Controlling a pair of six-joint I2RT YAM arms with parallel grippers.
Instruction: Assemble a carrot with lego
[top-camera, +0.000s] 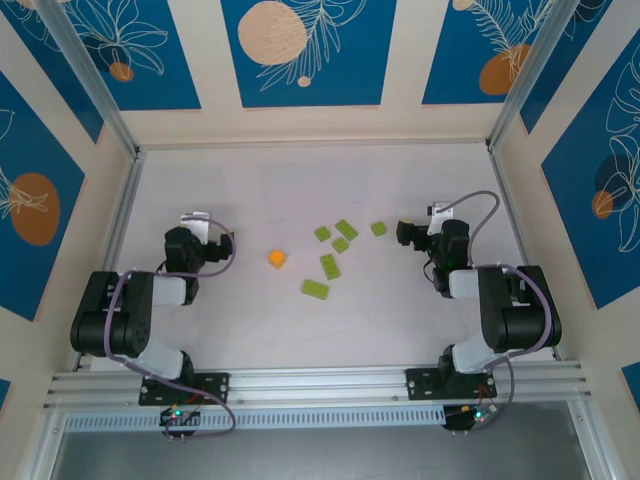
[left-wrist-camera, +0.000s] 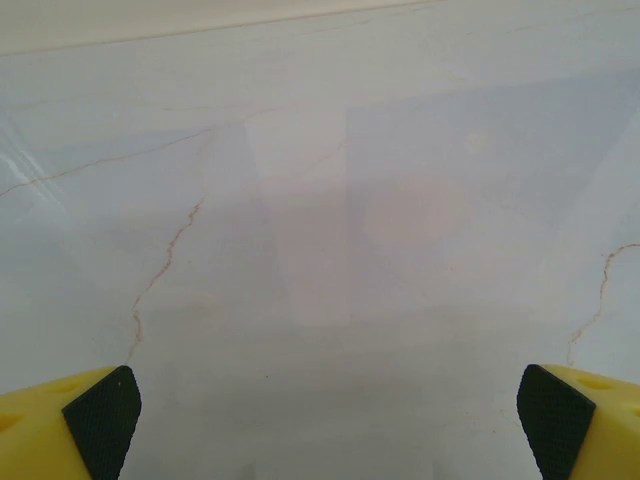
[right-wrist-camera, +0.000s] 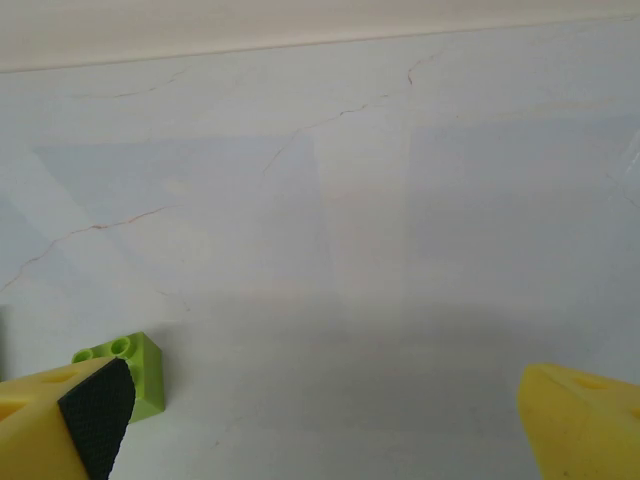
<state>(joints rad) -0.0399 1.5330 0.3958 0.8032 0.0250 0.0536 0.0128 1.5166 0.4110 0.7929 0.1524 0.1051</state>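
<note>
- On the table (top-camera: 250, 190), the loose bricks (top-camera: 330, 266) lie scattered right of centre, none stacked.
- The cube brick (top-camera: 277, 259) sits alone to their left, apart from them.
- The rightmost brick (top-camera: 379, 229) lies off from the others, near the right tool (right-wrist-camera: 335, 420); in the right wrist view it sits just beside that tool's left-hand finger.
- The nearest brick (top-camera: 315, 289) lies closest to the arm bases.
- The left tool (left-wrist-camera: 328, 420) stands left of the cube brick, well apart from it.
</note>
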